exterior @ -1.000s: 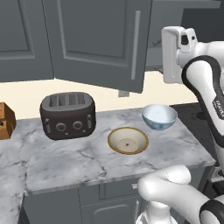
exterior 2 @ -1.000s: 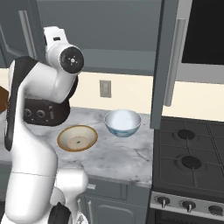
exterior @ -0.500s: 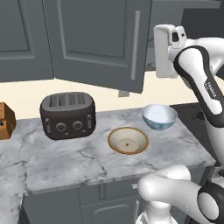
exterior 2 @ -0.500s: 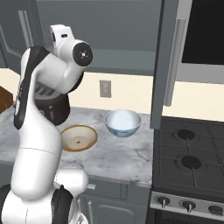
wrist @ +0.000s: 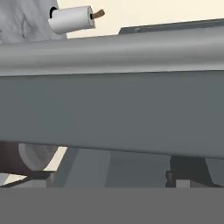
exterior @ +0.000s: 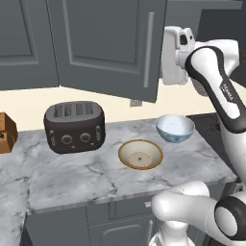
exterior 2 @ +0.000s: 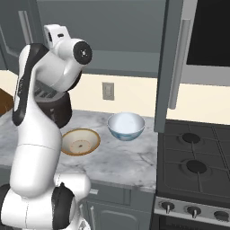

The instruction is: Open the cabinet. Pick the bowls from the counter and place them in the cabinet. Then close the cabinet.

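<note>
Hand high beside cabinet door; bowls on counter below.

On the counter the toaster stood at the left, with 2 bowls to its right: the shallow bowl near the front, the deeper bowl behind and right of it. The cabinet hung above; a stove lay right of the counter.
</note>
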